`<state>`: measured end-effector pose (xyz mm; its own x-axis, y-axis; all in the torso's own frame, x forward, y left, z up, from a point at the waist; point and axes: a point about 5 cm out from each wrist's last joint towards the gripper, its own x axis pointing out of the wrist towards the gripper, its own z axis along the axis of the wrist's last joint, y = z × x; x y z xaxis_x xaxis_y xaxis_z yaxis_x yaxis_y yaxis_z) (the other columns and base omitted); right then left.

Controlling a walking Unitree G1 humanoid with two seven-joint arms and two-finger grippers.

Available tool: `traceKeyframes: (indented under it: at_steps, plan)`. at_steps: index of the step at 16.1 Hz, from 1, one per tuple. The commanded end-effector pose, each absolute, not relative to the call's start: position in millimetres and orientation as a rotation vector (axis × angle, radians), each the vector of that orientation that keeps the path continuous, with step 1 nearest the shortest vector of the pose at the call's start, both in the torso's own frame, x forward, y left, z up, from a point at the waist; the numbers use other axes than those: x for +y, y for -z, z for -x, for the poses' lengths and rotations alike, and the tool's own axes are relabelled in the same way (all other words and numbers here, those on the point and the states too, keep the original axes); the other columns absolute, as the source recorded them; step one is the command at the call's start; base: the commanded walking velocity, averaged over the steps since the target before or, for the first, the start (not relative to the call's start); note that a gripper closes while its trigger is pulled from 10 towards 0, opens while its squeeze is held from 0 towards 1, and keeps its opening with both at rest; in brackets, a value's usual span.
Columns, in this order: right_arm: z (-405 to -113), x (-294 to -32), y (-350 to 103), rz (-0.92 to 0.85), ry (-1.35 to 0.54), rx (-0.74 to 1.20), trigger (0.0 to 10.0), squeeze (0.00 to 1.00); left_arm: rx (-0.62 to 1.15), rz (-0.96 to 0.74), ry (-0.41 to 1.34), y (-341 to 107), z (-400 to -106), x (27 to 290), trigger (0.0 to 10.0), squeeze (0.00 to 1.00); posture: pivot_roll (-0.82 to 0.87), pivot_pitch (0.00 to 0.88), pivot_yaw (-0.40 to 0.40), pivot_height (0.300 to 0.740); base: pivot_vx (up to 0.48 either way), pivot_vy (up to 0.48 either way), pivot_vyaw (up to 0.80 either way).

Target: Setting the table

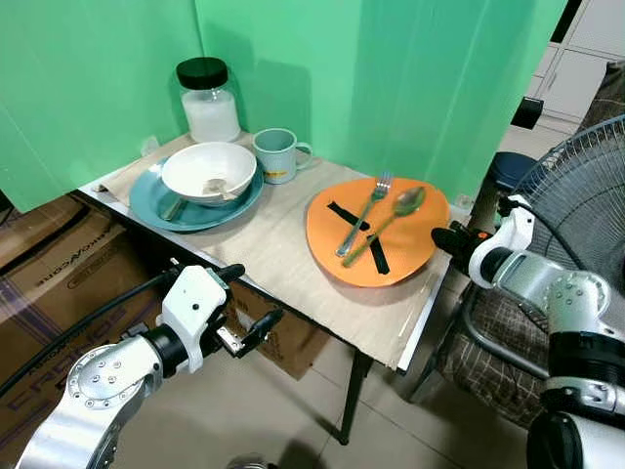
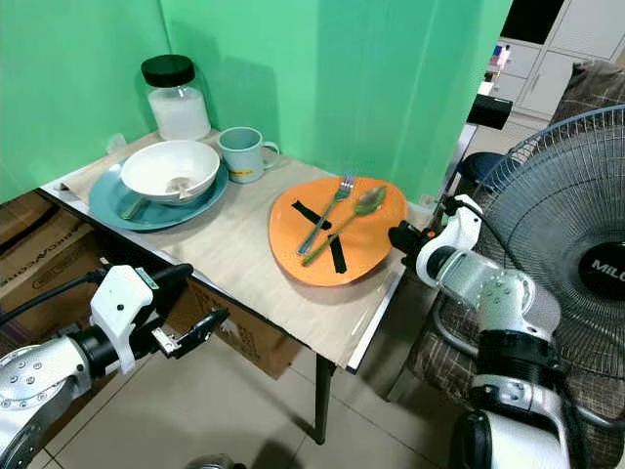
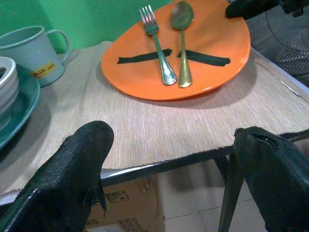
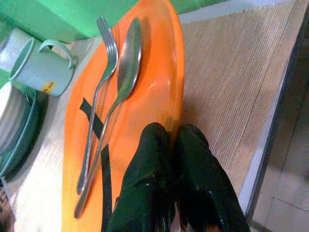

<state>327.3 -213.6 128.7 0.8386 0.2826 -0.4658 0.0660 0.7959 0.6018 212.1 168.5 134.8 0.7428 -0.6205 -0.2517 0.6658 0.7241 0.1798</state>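
Note:
An orange plate (image 1: 410, 244) lies on the right half of the small table, with a fork (image 1: 366, 210) and a spoon (image 1: 395, 210) side by side across two black tape strips. My right gripper (image 1: 439, 234) is shut, its fingertips (image 4: 154, 140) pinching the plate's right rim between them. My left gripper (image 1: 252, 298) is open, above and in front of the table's front edge, pointing toward the plate. A white bowl (image 1: 208, 168) sits on a teal plate (image 1: 146, 200) at the table's left.
A pale blue mug (image 1: 276, 154) and a black-lidded jar (image 1: 207, 103) stand at the back left, against a green curtain. A woven mat (image 1: 273, 244) covers the tabletop. A fan (image 1: 586, 215) and a plaid chair (image 1: 488, 332) crowd the right; a cardboard box (image 1: 49, 264) sits at left.

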Motion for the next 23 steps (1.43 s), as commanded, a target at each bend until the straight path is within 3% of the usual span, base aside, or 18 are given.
traceKeyframes:
  at_steps: [1,17,23]
  plan:
    - [-331,-217,-143,-0.599,-0.129,0.545,0.0,0.00,0.168,-0.283,0.723,-137,-214,168,10.0,0.00,0.10,0.000,0.016,0.740,0.000,0.000,0.00]
    - [-345,-254,-222,-0.452,-0.230,0.329,0.0,0.00,0.141,-0.261,0.693,-131,-220,161,10.0,0.00,0.03,0.000,-0.012,0.740,0.000,0.000,0.00]
    - [-343,-257,-220,-0.599,-0.246,0.303,0.0,0.00,0.118,-0.228,0.652,-134,-231,162,10.0,0.00,0.03,0.000,-0.007,0.740,0.000,0.000,0.00]
